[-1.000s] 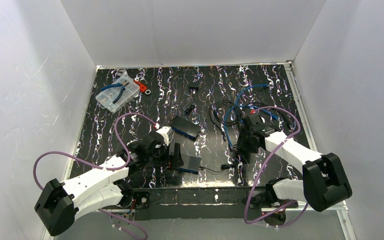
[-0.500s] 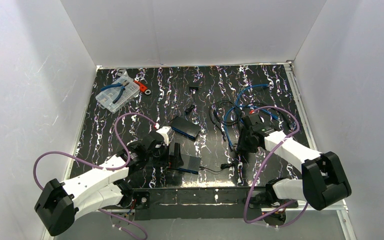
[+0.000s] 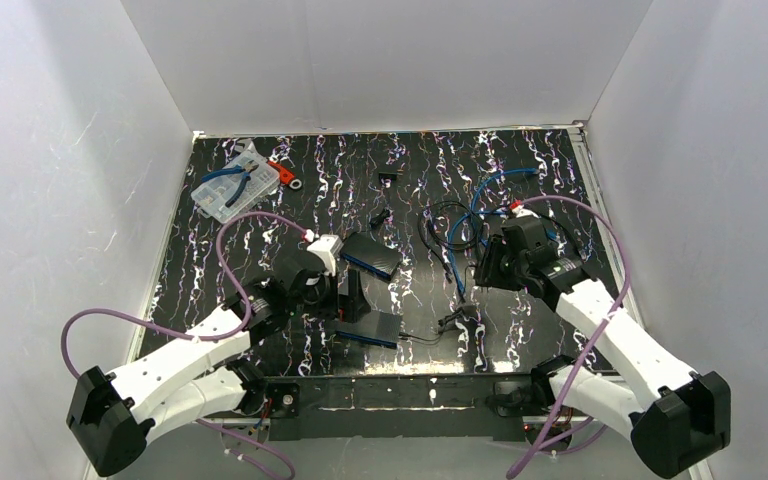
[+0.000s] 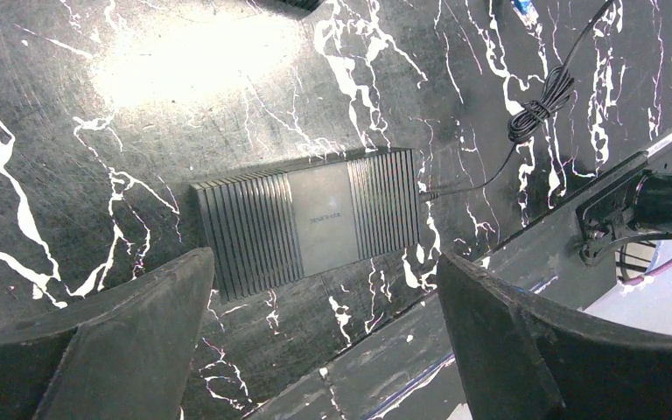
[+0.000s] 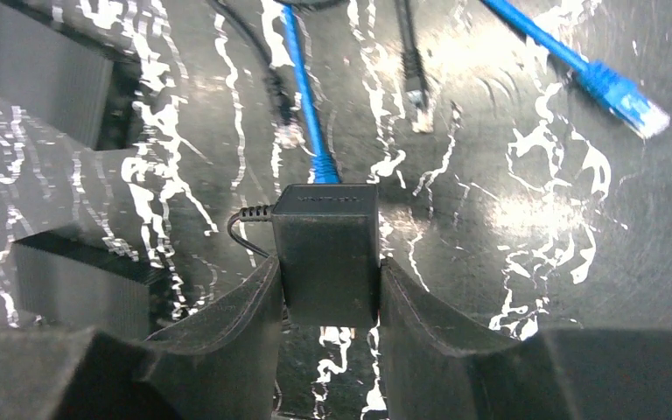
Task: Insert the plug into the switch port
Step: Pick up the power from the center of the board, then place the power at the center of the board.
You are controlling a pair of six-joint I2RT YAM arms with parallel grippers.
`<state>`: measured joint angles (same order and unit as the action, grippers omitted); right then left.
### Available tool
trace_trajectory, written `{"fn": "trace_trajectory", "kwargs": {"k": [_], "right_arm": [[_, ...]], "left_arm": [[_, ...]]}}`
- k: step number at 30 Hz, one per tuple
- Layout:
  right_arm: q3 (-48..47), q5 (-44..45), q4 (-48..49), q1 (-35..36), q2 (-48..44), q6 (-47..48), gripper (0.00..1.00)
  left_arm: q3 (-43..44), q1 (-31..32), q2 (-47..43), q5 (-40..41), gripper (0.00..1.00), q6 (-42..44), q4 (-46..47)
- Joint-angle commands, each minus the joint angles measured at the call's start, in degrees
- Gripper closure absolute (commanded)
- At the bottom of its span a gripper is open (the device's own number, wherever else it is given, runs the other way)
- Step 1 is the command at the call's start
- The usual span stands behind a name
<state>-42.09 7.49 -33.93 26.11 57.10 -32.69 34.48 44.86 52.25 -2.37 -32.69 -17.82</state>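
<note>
Item one, my left pincer (image 4: 325,280): spread as wide as it goes, holding nothing, hanging directly over the switch (image 4: 311,219) with one finger on each side of it and neither touching it. Item two, the switch: a flat, ribbed dark box lying on the table (image 4: 96,131) close to the near edge, its long axis running roughly left to right along that edge with a slight tilt. Which face carries the ports does not show. Item three, a thin black cord (image 4: 490,171): it runs from the switch's right short end out to a small coiled bundle; whether its tip is seated in the switch I cannot tell. Item four, my right pincer (image 5: 331,284): pinching a square black plug (image 5: 328,236) by its two flat sides, lifted clear of the table, cord leaving its left upper corner. Item five, a blue cable (image 5: 621,92): loose on the table beyond the plug and to its right, untouched. Governing relation: from the right pincer the switch lies to the left and nearer the front edge, well apart. The left arm is much the nearer, well placed to steady the box. I judge the plug must travel leftward and line up with the switch's long axis, approaching its right end.
</note>
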Motion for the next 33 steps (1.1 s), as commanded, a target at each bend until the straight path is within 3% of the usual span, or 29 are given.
{"fn": "trace_trajectory", "kwargs": {"k": [1,7,18,33], "right_arm": [[-5.94,-1.28,-0.73,1.24,-1.36,2.86,0.99],[-11.81,-1.62,2.86,5.35,2.72,6.14,0.99],[-28.32,-3.7,9.02,10.49,21.04,12.02,0.99],[-53.23,-7.05,5.48,24.15,44.35,16.69,0.99]], "left_arm": [[2.73,0.16,-0.98,3.15,0.02,-0.42,-2.18],[3.4,0.1,-4.13,4.95,0.02,-0.75,-4.27],[4.7,0.17,-11.6,5.98,0.02,-1.75,-10.92],[6.64,0.14,-16.74,6.21,0.02,-2.27,-15.93]]}}
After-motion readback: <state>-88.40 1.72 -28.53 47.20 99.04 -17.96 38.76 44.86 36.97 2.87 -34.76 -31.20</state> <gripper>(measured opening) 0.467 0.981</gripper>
